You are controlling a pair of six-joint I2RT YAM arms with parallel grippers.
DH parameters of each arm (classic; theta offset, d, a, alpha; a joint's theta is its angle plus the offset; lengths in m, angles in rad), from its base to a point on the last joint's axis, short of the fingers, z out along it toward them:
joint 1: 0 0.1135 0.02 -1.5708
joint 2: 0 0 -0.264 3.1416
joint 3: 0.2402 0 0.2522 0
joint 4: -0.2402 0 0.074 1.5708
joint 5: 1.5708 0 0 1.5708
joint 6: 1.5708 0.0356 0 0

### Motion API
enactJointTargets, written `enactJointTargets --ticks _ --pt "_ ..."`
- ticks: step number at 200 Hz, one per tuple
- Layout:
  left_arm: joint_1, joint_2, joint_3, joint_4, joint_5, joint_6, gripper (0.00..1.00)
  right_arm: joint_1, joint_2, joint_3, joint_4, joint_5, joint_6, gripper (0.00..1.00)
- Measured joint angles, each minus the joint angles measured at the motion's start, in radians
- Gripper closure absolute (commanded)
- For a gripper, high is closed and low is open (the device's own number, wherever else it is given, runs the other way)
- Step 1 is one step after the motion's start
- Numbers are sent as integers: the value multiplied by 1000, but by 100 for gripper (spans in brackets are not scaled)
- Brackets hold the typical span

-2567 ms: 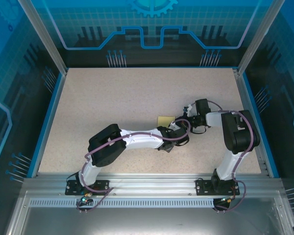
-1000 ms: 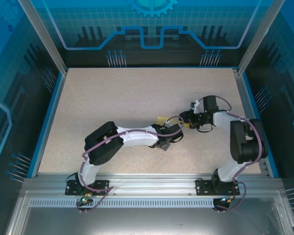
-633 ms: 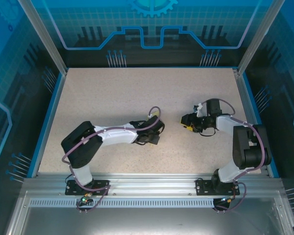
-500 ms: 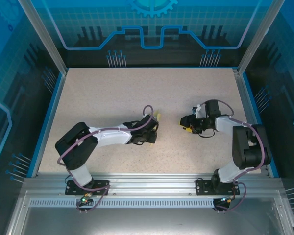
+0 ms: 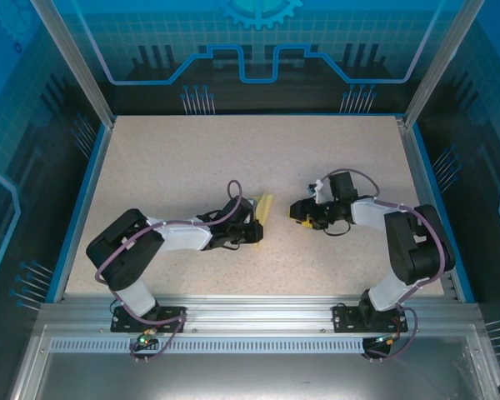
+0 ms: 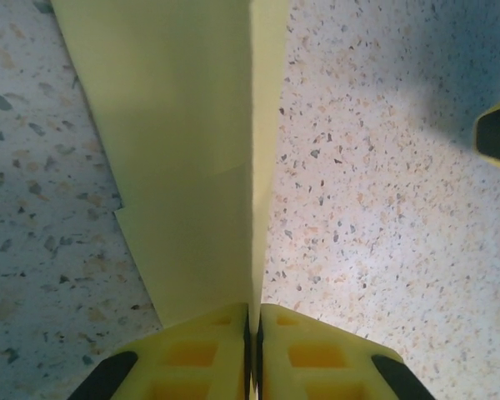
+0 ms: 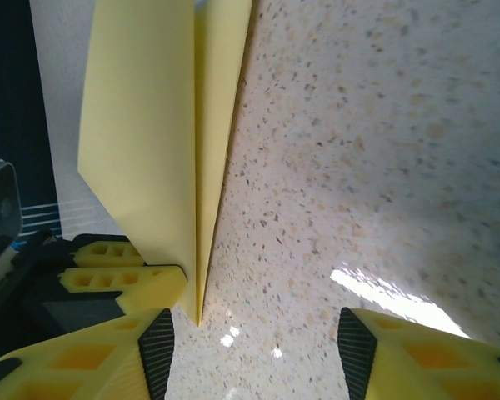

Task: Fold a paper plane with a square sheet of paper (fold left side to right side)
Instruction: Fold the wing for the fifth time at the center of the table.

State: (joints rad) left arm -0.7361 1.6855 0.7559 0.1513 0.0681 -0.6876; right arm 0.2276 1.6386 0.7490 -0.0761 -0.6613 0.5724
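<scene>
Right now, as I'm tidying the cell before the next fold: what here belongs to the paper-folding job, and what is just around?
Job:
- folded yellow paper, pinched in the left tool
- right tool, open, nearby

Not the job:
- speckled table
- aluminium rail

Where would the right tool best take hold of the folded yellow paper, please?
Probably the free stretch of the folded yellow paper beyond the left tool, which pinches one end. Come from the right, where the open right tool faces it, and close across the flat layers, since the edges look too thin to grip.
</scene>
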Motion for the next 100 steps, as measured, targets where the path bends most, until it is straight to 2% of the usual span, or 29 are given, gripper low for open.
enactJointTargets --ticks 50,100 --pt "17 3 -7 89 87 -58 90 93 72 72 68 36 26 39" --pt "36 56 -7 167 153 -114 91 135 137 109 110 69 50 39"
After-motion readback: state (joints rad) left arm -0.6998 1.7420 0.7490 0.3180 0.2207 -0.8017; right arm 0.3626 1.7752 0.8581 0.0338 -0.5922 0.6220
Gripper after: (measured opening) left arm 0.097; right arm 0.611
